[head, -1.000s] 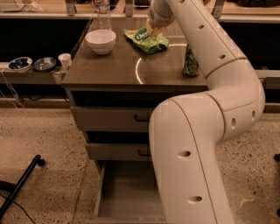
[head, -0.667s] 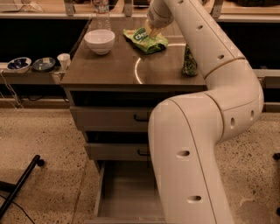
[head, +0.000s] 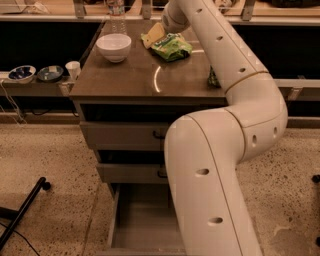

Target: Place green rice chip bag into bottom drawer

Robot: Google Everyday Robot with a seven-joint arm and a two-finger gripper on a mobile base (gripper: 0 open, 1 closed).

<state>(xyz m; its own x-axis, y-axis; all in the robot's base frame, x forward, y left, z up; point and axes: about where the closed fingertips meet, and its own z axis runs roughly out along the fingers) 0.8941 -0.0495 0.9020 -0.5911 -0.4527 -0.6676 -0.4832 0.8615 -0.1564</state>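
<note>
Nearest to me, the bottom drawer (head: 142, 220) stands pulled out below the bench's (head: 125, 82) front edge, its grey floor showing. My own arm (head: 210, 175) covers the drawer's right side. Above it are two shallower drawers (head: 122, 136) with black handles, set under the front edge. On the bench top, a dark green bag (head: 212, 79) sits at the right edge, mostly hidden behind my arm. Further back, a white bowl (head: 114, 46) stands towards the far left corner. The green rice chip bag (head: 171, 46) lies flat near the middle of the far edge, well apart from the drawer. My end effector (head: 154, 36) is above the bag's left end, not touching it. I cannot tell whether its fingers are apart or clamped. A clear bottle (head: 116, 11) stands at the far edge behind the bowl.
</note>
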